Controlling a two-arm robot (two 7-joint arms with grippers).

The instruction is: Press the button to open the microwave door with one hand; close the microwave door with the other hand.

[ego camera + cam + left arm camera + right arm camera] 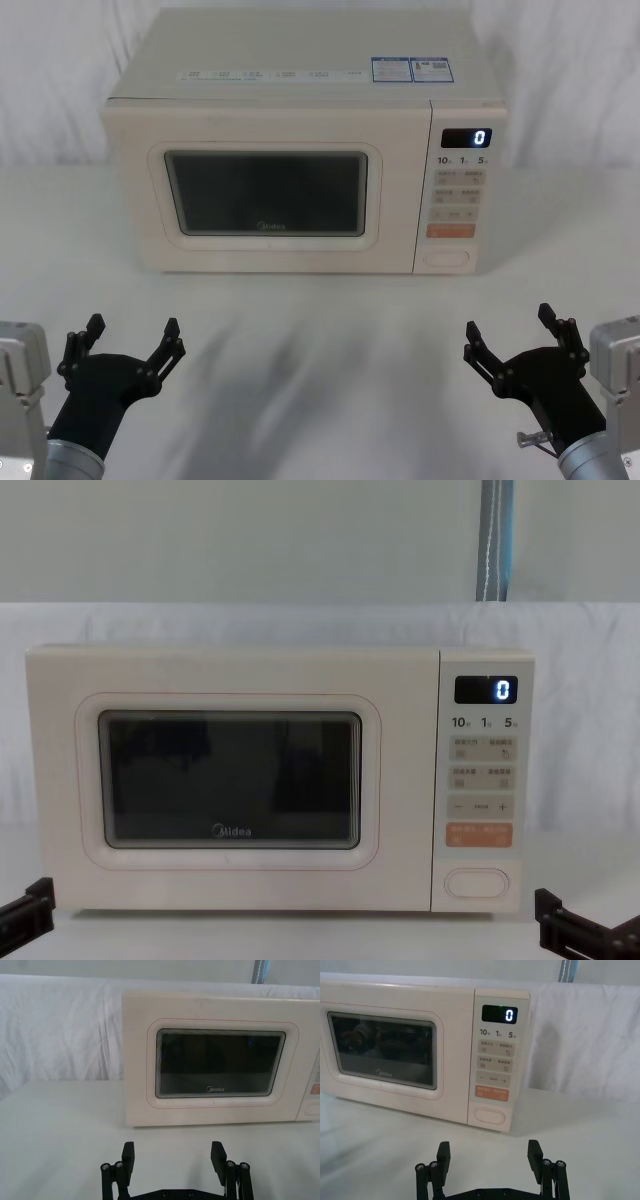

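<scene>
Left gripper (132, 335): black and pointy, fingers spread wide apart, holding nothing. It hangs over the white table (320, 340) in front of the microwave, on the door's side, well apart from it.
Right gripper (516, 335): black and pointy too, fingers spread wide, holding nothing. It hangs in front of the microwave's control panel side, well apart from it.
Microwave door (270, 190): big cream-white panel with a dark glass window. It is shut flat against the microwave's front.
Button (447, 258): wide oval cream-white button at the bottom of the microwave's control panel, just under the orange rectangle button (450, 230). Nothing touches it.
Display (466, 138): small dark screen at the top of the microwave's control panel. It shows a glowing 0.
Blue stickers (411, 70): on top of the microwave, near its front edge.
</scene>
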